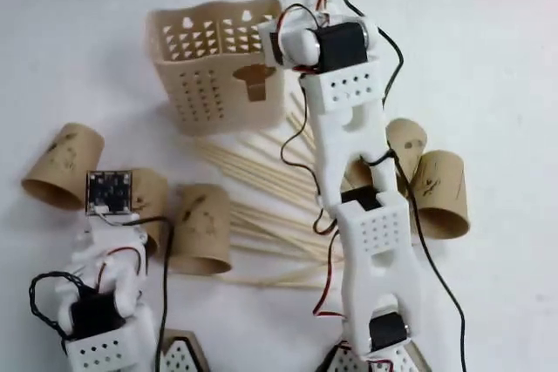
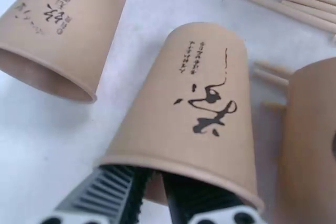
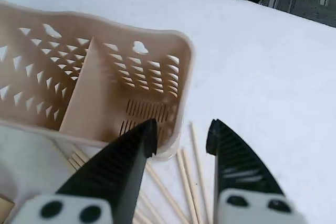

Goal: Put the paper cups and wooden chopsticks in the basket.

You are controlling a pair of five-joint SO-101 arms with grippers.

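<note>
Cups (image 2: 199, 103) matt brown paper; basket (image 3: 31, 77) perf. beige plastic; chopsticks (image 2: 307, 4) pale wood.

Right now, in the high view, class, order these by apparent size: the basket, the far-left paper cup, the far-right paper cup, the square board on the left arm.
1. basket, clearly largest.
2. far-left paper cup and far-right paper cup: alike, so tied.
3. square board, smallest, though raised nearer the camera.

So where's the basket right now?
In the high view the basket stands at the far side of the table, left of centre, chopsticks fanned just before it.
</note>
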